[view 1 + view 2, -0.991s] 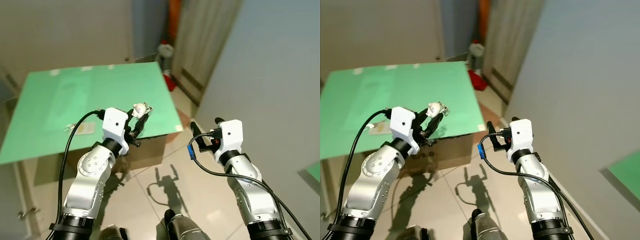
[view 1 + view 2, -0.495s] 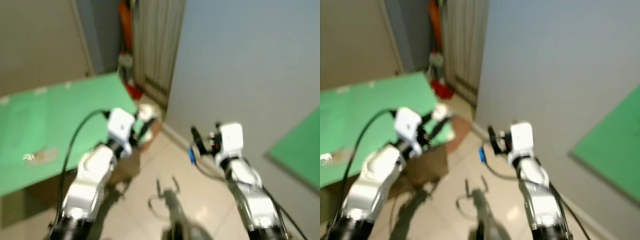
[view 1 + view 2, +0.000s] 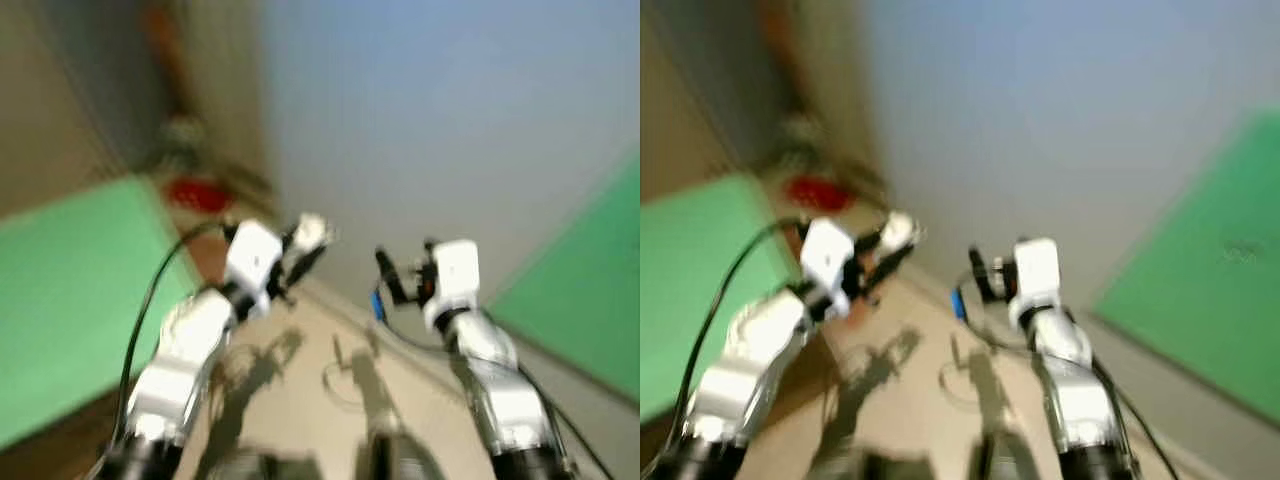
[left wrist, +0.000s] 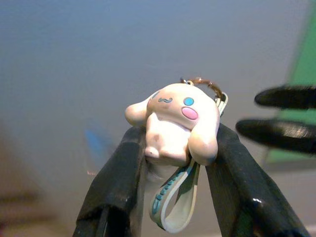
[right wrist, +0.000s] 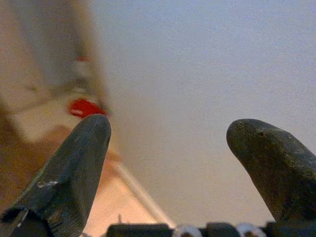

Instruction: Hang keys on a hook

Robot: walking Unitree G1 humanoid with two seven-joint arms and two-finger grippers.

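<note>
Since a second ago the camera has swung right, so the green bench now sits at 9 o'clock and a grey wall lies ahead, all blurred. Left gripper stays clamped on the keys, a pale cartoon charm with a ring and strap, raised toward the wall. At 3 o'clock of it the right gripper hangs with fingers spread apart.

View swung from green table toward blue-grey wall; second green surface entered, blur increased.
</note>
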